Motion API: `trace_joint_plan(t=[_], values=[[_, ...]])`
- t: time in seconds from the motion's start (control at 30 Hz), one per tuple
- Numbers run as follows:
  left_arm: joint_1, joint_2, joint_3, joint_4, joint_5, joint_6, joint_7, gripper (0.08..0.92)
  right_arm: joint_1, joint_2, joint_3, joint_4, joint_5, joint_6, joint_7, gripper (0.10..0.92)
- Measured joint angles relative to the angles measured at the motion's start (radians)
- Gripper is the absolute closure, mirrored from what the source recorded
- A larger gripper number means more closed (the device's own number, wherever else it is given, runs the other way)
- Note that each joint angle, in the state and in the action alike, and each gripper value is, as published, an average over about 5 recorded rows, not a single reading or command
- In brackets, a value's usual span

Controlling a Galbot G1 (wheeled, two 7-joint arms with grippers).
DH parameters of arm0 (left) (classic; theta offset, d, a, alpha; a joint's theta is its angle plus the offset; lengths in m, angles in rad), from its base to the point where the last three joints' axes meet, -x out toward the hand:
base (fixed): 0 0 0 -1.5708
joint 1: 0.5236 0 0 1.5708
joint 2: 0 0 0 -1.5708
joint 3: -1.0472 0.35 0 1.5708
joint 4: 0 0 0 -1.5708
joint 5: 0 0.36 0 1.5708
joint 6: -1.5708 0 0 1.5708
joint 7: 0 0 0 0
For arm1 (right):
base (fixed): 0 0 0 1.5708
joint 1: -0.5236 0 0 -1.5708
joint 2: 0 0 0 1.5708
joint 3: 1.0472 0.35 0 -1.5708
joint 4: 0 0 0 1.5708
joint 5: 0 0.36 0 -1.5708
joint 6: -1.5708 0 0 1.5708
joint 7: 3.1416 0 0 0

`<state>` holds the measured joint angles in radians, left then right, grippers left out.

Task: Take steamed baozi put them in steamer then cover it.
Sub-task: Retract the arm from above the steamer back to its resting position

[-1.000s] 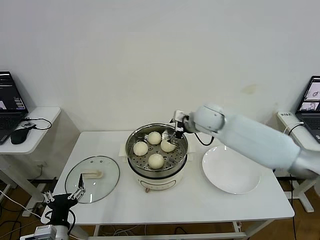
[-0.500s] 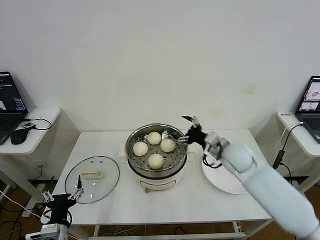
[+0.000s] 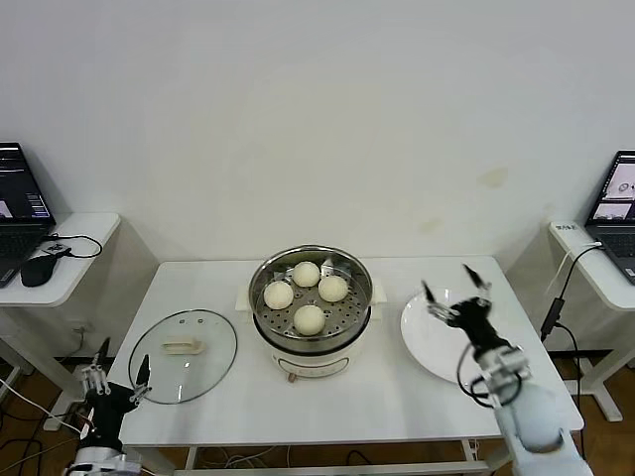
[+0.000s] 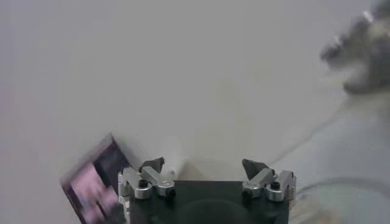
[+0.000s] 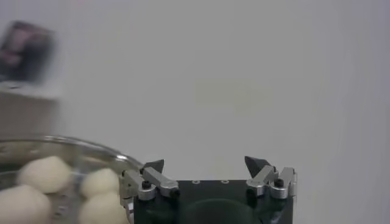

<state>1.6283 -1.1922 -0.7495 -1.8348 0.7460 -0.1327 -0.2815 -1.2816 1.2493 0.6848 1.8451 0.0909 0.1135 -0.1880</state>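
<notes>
Four cream-white round baozi point(image 3: 307, 291) sit in shiny steel steamer point(image 3: 312, 337). Both grippers, left gripper point(image 3: 117, 369) and right gripper point(image 3: 455, 289), wide open, empty. You risk clear glass lid point(image 3: 184, 353) slipping off-centre when grabbing cream handle.

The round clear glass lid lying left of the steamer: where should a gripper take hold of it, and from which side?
Best by the cream rectangular handle at the centre of the round clear glass lid. The lid lies flat on the white table with the handle facing up, so a grasp from straight above, jaws across the handle's narrow width, looks safest. The open left gripper is nearest.
</notes>
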Motion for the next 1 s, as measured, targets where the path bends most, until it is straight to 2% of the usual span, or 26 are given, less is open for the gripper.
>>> trace_joint_plan(t=[0.17,0.4,1.0], values=[[-0.022,0.024,0.0,0.071,0.214,-0.019,-0.004,0.177,-0.095,0.073,0.136,0.014,-0.043,0.04,0.014,0.203],[-0.086,0.042,0.021,0.167,0.374,-0.035,0.004,0.177,-0.185,0.141,0.259,0.017,-0.075,0.076,0.029,0.203],[-0.3,0.059,0.135,0.327,0.512,-0.028,0.053,0.177,-0.277,0.21,0.396,0.009,-0.139,0.113,0.036,0.202]])
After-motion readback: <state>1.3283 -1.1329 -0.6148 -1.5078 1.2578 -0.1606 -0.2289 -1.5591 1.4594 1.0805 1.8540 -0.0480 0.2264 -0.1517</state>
